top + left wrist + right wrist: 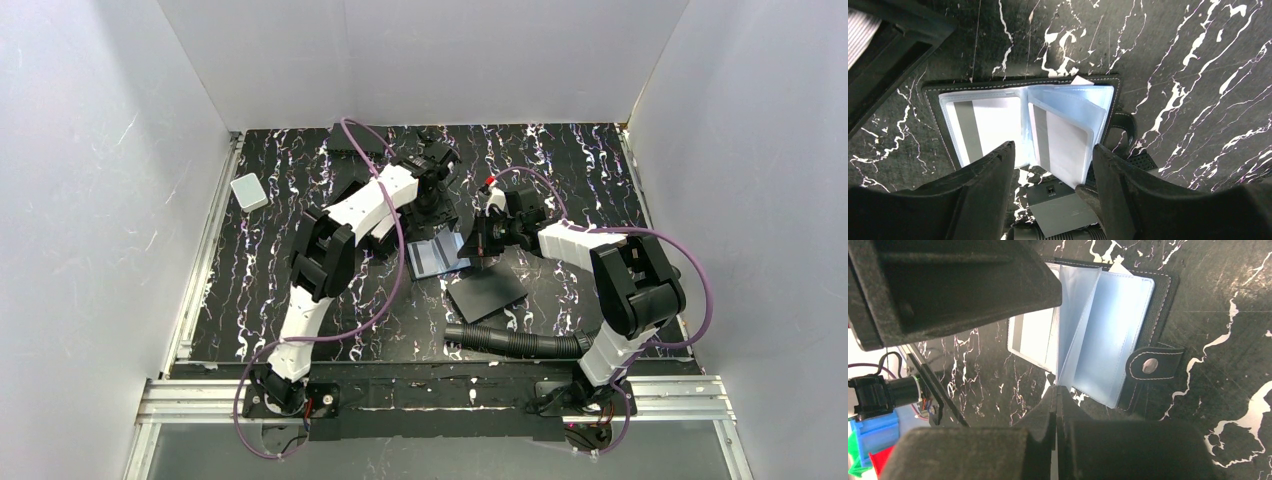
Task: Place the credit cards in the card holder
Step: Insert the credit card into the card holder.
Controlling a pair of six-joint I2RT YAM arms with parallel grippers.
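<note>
Left wrist view: my left end effector [1053,150] hangs released over the open card holder [1073,100] on the counter [1188,75]. My right end effector [1056,392] is clenched on the edge of a clear sleeve with a credit card inside. A second card [995,125] sits in the opposite sleeve.

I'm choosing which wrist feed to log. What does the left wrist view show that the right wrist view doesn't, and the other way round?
Left wrist only: a flat sheet and a ribbed hose beyond the card holder. Right wrist only: the strap's metal snap. Both: the two grippers; the open card holder with a stripe-backed card in a sleeve, on the marbled table.
</note>
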